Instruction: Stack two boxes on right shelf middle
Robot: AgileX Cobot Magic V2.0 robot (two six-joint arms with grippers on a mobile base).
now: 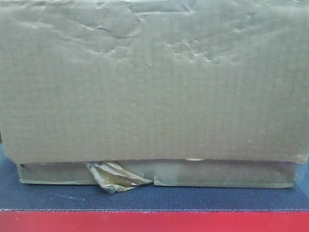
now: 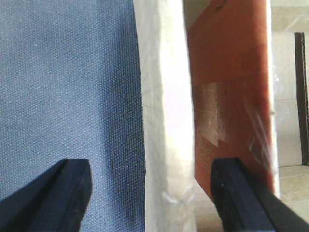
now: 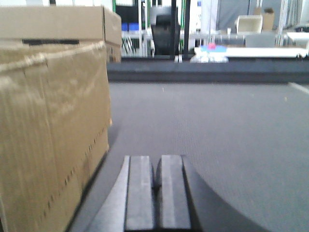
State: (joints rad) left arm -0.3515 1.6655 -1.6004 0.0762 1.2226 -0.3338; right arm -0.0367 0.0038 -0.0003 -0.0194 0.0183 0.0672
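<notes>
My left claw [image 2: 152,169] is spread wide, its two black fingers [image 2: 72,193] well apart and holding nothing. Between them, touching neither, runs a pale cardboard edge [image 2: 161,96], standing lengthwise away from the claw. To the left of that edge lies the dark blue woven fabric surface [image 2: 67,87]. To its right is a reddish-brown panel [image 2: 227,72] with glossy clear tape on it. I cannot tell which box this edge belongs to.

My right claw [image 3: 154,188] is closed, its grey pads [image 3: 140,193] pressed together with nothing between them. It sits low over the fabric. Just to its left stands a tan corrugated box side [image 3: 48,140] with rows of perforations. Beyond that, higher up, is a paler cardboard box with a dark slot [image 3: 58,24].

Straight ahead of me, the tall tan corrugated cardboard box with a wrinkled face [image 1: 154,82] fills nearly the whole front view. It rests on top of the thin flat tan cardboard box [image 1: 231,174], overhanging it slightly at both ends. A crumpled yellowish tape scrap [image 1: 113,176] hangs from the flat box's front, left of centre. The stack sits on the blue fabric, with a red strip [image 1: 154,222] along the near edge.
</notes>
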